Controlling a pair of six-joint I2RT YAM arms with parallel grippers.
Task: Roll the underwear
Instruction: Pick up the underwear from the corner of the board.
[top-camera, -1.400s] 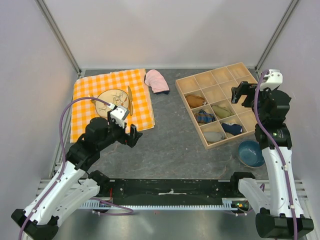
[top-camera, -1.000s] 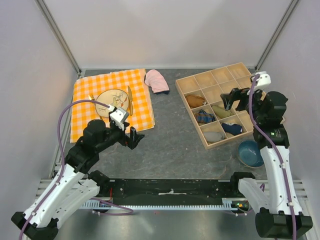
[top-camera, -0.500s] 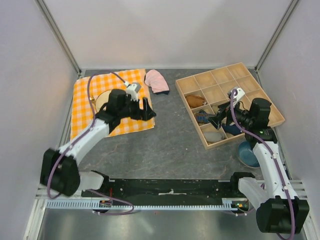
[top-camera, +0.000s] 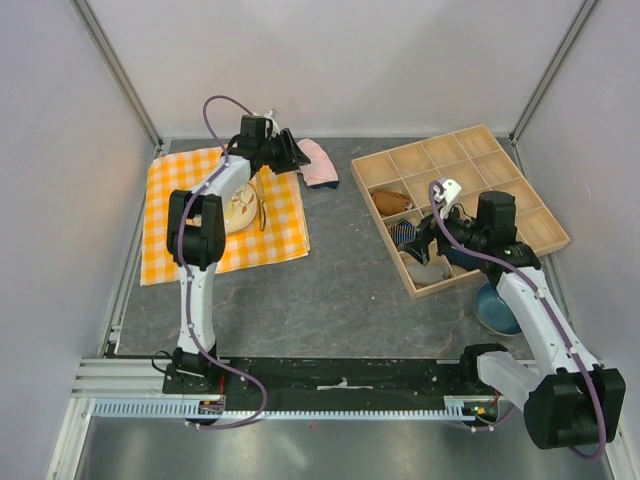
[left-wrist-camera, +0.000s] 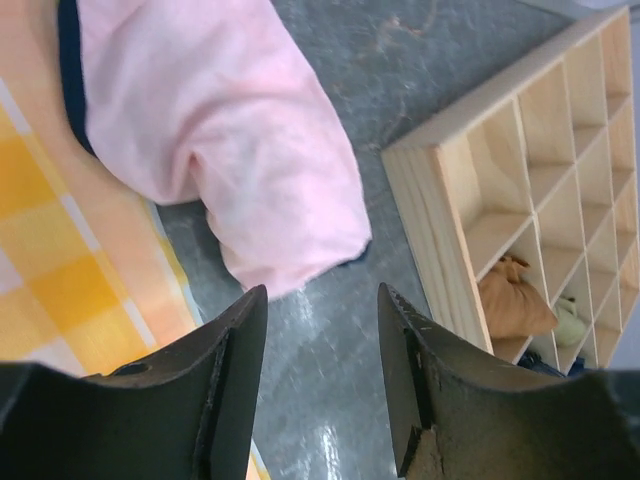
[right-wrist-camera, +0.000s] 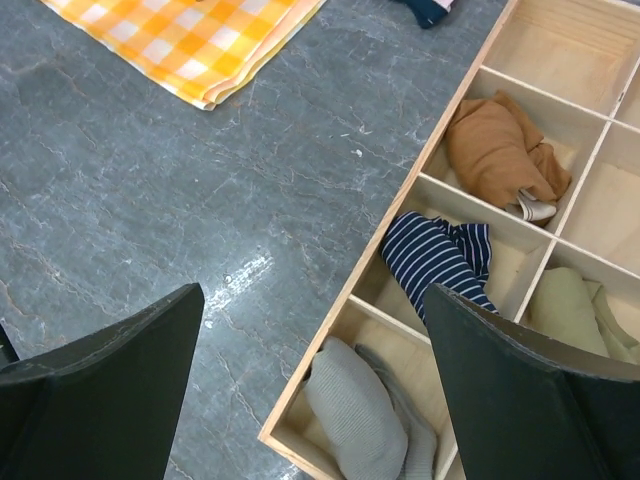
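Swinging out from the near side over the last second or so, the left gripper (top-camera: 290, 152) now hangs at the far edge of the table. Its 2 fingers are spread a moderate way and nothing is between them. From the left wrist, the gripper (left-wrist-camera: 320, 300) sits just short of the underwear (left-wrist-camera: 230, 130), over bare table beside its loose edge, and seems not to touch the fabric.

The underwear (top-camera: 318, 162) lies in a loose, unrolled heap at the far middle. Its left edge rests on the far-right corner of the cloth (top-camera: 165, 220) and the rest is on grey table, just left of the tray (top-camera: 470, 130).

The right gripper (top-camera: 418, 240) has also moved, dropping from over the tray's far right to its near-left compartments. It is spread wide and holds nothing. Its wrist view looks down on the tray wall (right-wrist-camera: 392, 215) with the striped roll (right-wrist-camera: 440, 260), brown roll (right-wrist-camera: 500, 150) and grey roll (right-wrist-camera: 355, 410) in their cells.

I judge the reach done and the grasp not yet made, so rolling has not begun. The likely next move is to close on an edge of the fabric and flatten it. The right arm is well apart from the underwear and would have to cross left to help.
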